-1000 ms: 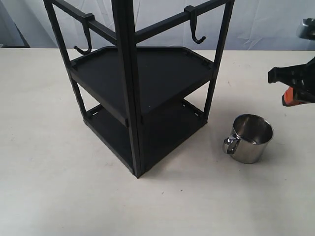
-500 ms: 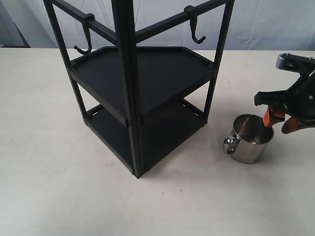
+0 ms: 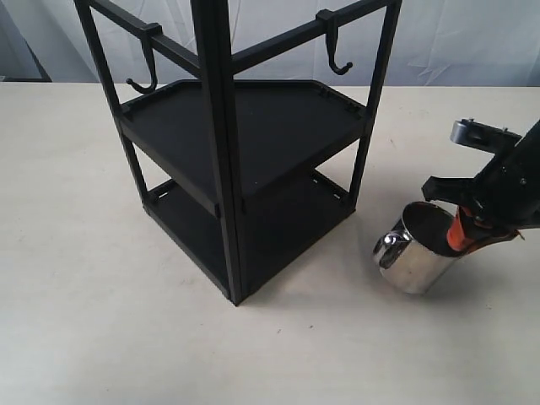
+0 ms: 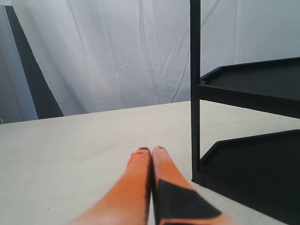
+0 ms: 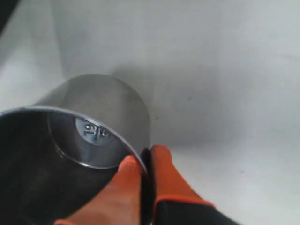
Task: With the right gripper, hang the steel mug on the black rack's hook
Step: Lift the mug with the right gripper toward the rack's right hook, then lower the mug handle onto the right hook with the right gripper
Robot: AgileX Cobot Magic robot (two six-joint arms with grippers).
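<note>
Right wrist view: steel mug (image 5: 84, 140) rim pinched.

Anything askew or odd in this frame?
Only the steel mug: it leans over toward the black rack rather than standing upright, because the right gripper has pinched its rim wall, one finger inside and one outside. Nothing is spilled or damaged. Both hooks hang empty.

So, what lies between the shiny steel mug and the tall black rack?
Only bare table between the steel mug and the black rack, as the exterior view shows.
</note>
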